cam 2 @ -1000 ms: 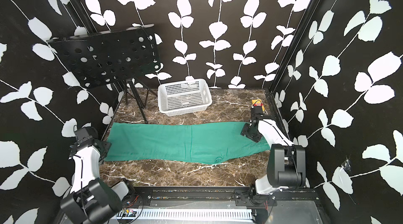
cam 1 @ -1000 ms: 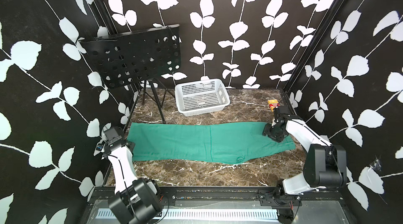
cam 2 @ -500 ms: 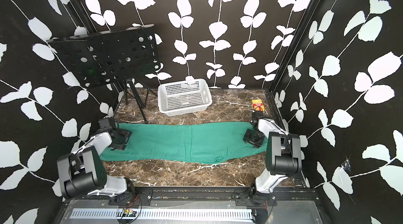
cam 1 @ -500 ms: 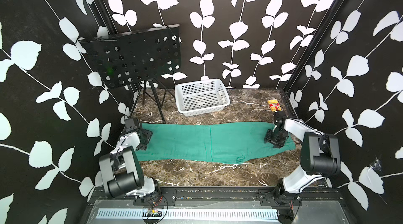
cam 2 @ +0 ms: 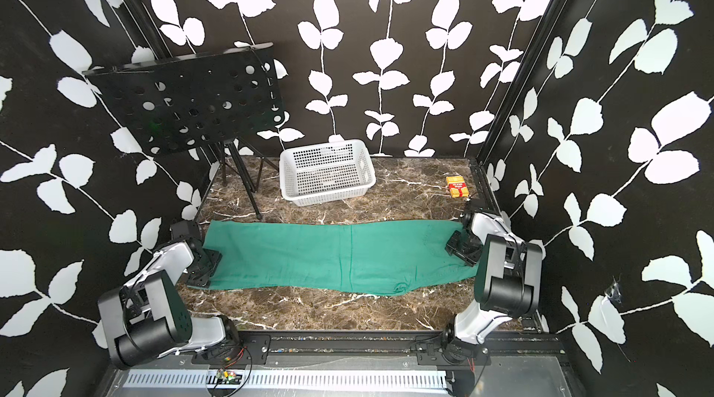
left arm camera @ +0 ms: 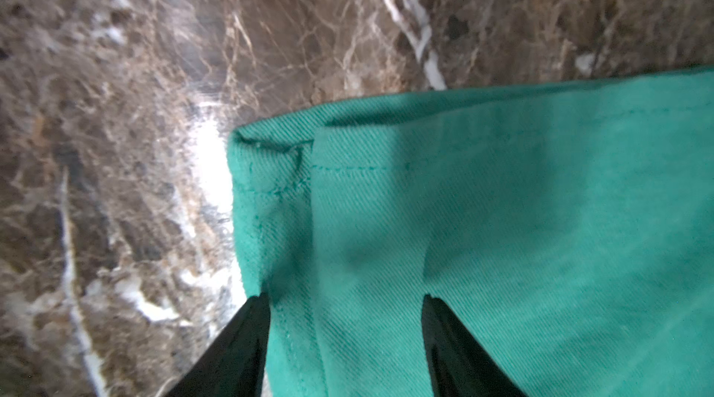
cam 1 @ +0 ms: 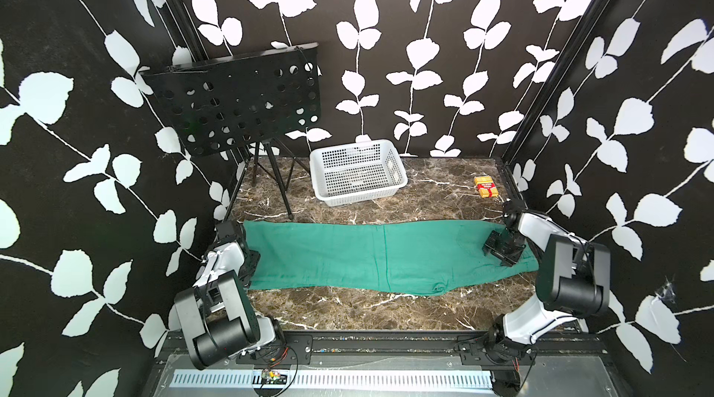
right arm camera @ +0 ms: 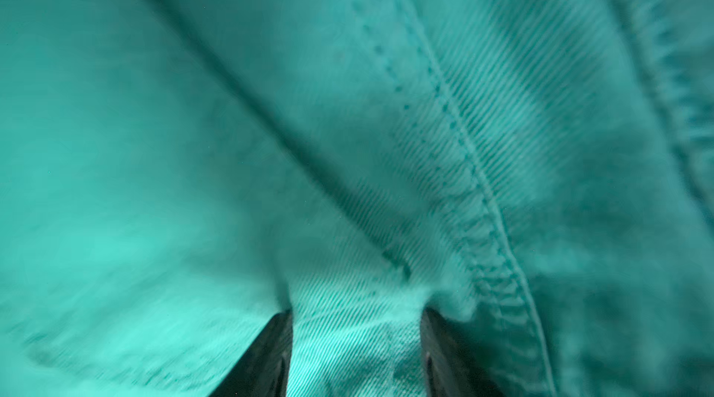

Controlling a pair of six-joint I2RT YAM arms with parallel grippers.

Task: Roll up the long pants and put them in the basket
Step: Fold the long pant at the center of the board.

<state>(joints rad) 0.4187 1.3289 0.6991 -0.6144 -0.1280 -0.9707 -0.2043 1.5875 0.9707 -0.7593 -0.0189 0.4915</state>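
The long pants [cam 1: 367,256] [cam 2: 328,256] lie flat and folded lengthwise across the marble table, leg hems at the left, waist at the right. My left gripper [cam 1: 249,261] [cam 2: 204,263] stands on the hem end. In the left wrist view it [left arm camera: 345,306] is open, its fingertips [left arm camera: 255,321] spread on the teal cloth [left arm camera: 502,221] near the hem corner. My right gripper [cam 1: 502,250] [cam 2: 461,250] rests on the waist end. In the right wrist view it [right arm camera: 355,317] is open, tips pressed into the cloth [right arm camera: 193,143] beside a stitched seam, with a small ridge of cloth between them.
A white basket [cam 1: 347,198] stands behind the pants at the middle back. A black perforated music stand [cam 1: 239,101] on a tripod occupies the back left. A small yellow-red box [cam 1: 486,186] lies at the back right corner. Bare marble [cam 1: 367,310] lies in front of the pants.
My left arm has swung in from the table's left edge and set its gripper on the hem end. The right gripper has shifted slightly toward the front on the waist end.
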